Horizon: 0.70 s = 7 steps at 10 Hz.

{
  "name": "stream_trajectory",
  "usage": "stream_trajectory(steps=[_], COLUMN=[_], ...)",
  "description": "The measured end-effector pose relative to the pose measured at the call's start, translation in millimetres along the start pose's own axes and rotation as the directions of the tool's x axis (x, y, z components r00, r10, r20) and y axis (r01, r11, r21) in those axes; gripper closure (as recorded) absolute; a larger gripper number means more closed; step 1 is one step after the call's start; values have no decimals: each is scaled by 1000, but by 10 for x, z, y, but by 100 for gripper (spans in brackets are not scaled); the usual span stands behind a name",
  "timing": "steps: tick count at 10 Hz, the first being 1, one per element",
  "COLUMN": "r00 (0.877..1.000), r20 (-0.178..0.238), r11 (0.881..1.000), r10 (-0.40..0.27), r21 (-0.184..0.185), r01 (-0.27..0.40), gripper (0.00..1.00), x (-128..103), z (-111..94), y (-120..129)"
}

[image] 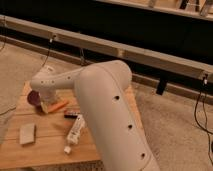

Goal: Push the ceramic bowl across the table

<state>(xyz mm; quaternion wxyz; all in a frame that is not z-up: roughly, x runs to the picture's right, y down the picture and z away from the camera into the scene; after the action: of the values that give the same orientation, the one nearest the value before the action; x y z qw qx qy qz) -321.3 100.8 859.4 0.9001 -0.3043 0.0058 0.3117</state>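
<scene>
The ceramic bowl [33, 97] is small, dark maroon and sits near the far left edge of the wooden table [50, 150]. Only its left part shows, because the white arm covers the rest. My gripper [46, 103] is at the end of that arm. It is low over the table, right against the bowl's right side, and mostly hidden by the wrist.
An orange carrot-like object [58, 106] lies just right of the gripper. A dark small bar [71, 115] and a white tube [76, 131] lie mid-table. A beige sponge [27, 133] lies at the front left. The arm's bulk covers the table's right side.
</scene>
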Motion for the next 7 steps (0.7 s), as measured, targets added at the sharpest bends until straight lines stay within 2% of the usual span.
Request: stream_trajectory(steps=[4, 7], r00=[1000, 1000], r20=[-5, -4], r11=[1000, 1000], r10=[-9, -7], r21=[-10, -17], r01=[9, 7], gripper=[35, 35], x=[-309, -454], z=[171, 265], y=[-69, -151])
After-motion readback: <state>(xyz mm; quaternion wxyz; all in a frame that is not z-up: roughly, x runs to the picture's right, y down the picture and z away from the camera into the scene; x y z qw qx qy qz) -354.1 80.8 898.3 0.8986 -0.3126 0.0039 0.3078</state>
